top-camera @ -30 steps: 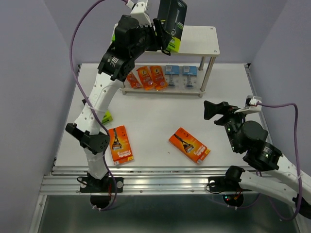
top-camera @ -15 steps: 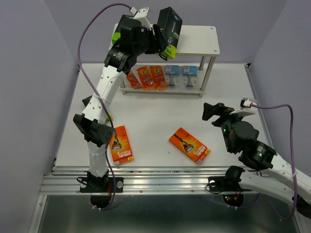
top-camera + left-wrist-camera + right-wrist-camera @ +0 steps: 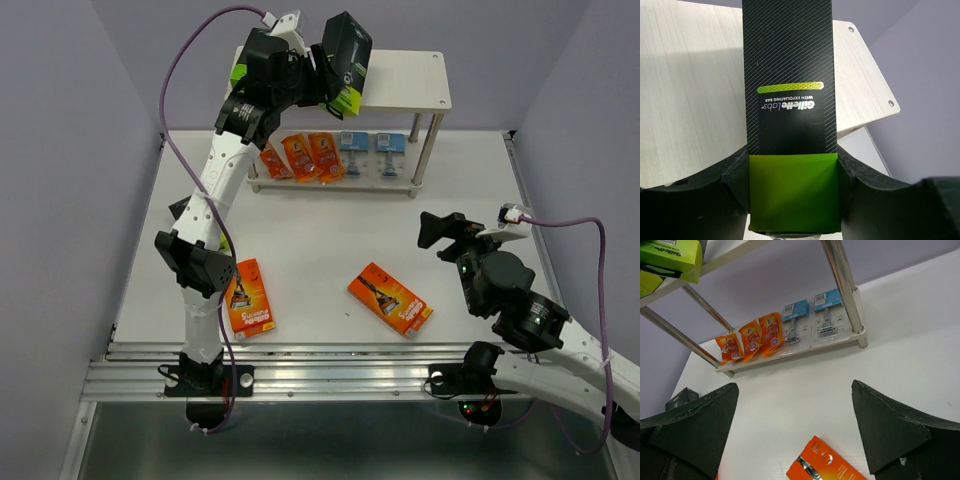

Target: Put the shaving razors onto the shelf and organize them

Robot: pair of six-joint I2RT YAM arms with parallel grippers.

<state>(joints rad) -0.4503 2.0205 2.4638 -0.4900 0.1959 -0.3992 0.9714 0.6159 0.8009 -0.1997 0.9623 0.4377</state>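
Note:
My left gripper [image 3: 333, 82] [image 3: 792, 167] is shut on a black-and-lime razor box [image 3: 349, 52] [image 3: 790, 90] and holds it upright just above the shelf's top board [image 3: 408, 84] [image 3: 690, 95]. Another lime box [image 3: 670, 255] lies at that board's left end. On the lower board [image 3: 790, 351] lie three orange foil packets [image 3: 302, 157] [image 3: 752, 337] and two blue blister packs [image 3: 370, 148] [image 3: 826, 315]. Two flat orange boxes [image 3: 247, 297] [image 3: 390, 298] lie on the table. My right gripper [image 3: 443, 230] [image 3: 795, 385] is open and holds nothing, above the table beyond the right orange box [image 3: 822, 465].
The shelf's silver legs [image 3: 428, 152] [image 3: 841, 285] stand at its corners. A dark box with a lime end [image 3: 220, 240] lies by the left arm, mostly hidden. Purple walls close in at the back and sides. A metal rail [image 3: 330, 375] runs along the near edge.
My left arm has reached further back and brought the black-and-lime box slightly left and lower over the top board. The right arm has barely shifted.

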